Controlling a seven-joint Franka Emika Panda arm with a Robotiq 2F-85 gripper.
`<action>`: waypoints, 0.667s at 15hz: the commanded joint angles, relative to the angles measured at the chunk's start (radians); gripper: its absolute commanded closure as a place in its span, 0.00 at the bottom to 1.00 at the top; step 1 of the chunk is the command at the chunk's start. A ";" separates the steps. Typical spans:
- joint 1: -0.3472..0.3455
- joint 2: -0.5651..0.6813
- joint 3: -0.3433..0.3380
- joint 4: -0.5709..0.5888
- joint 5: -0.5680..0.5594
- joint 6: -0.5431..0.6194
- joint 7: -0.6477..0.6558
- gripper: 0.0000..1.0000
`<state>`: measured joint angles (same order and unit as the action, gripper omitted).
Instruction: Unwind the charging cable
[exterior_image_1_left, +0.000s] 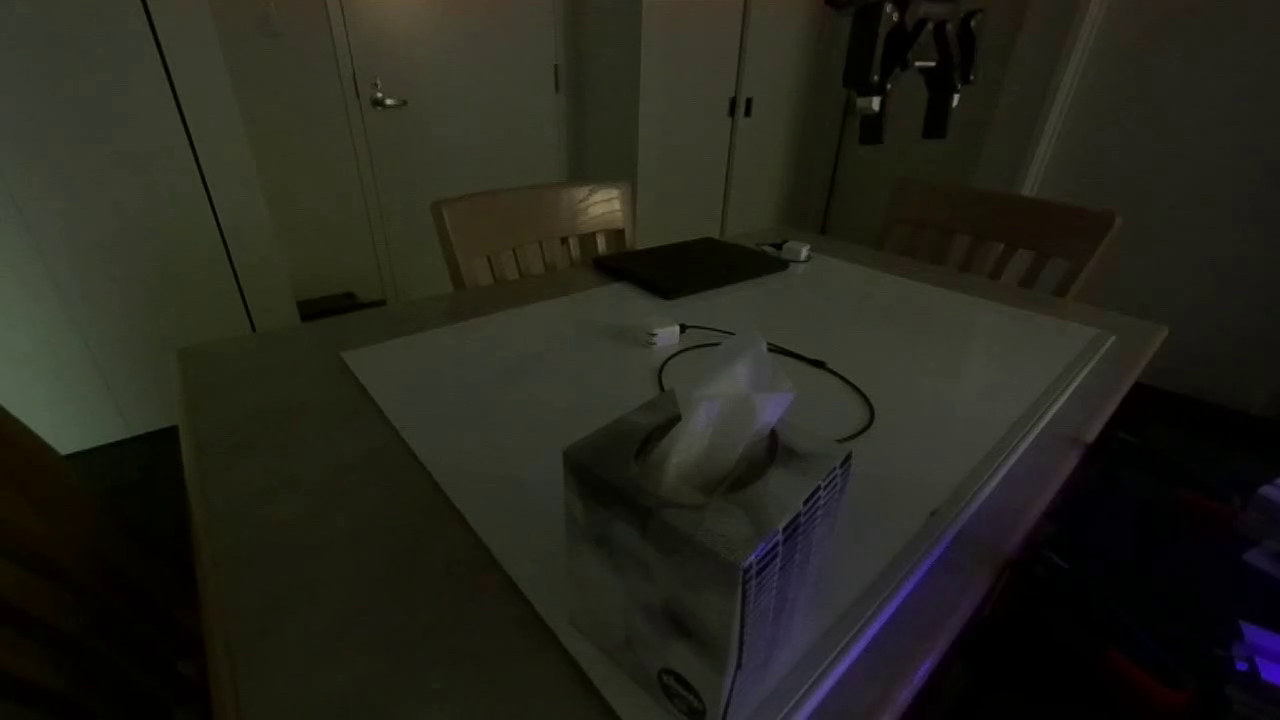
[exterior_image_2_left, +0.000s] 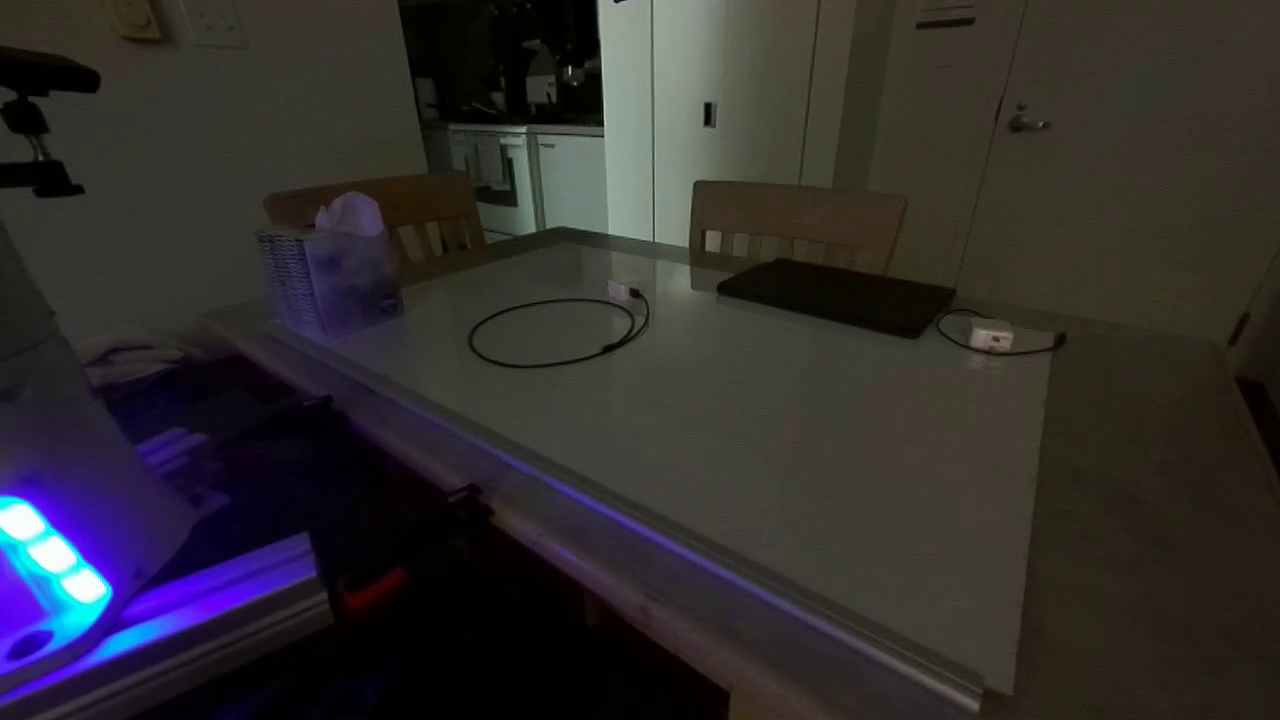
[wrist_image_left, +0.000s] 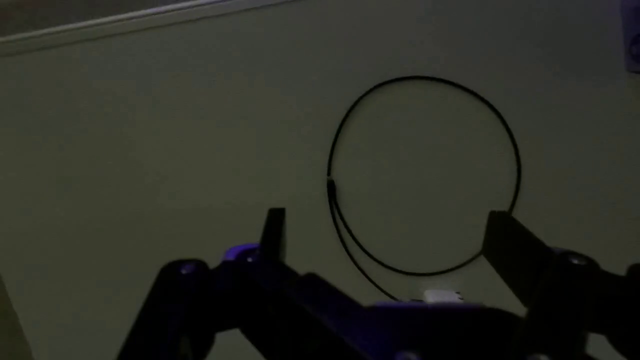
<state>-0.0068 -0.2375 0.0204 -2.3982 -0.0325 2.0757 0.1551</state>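
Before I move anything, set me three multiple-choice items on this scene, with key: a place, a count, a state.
1. Where is the looped cable? A) on a chair; B) on the white board; C) on the floor.
2. How many white adapters show? A) one; B) four; C) two.
3. How does the gripper stand? A) open; B) shut on the cable; C) shut on nothing.

1 B: both exterior views show it there.
2 C: one beside the dark slab, another at the cable's end.
3 A: the wrist view shows its jaws wide apart.
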 joint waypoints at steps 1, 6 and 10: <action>0.035 0.148 0.032 0.163 -0.049 -0.066 -0.091 0.00; 0.080 0.316 0.058 0.342 -0.094 -0.095 -0.257 0.00; 0.081 0.258 0.054 0.272 -0.078 -0.059 -0.180 0.00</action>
<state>0.0737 0.0195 0.0748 -2.1290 -0.1111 2.0196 -0.0252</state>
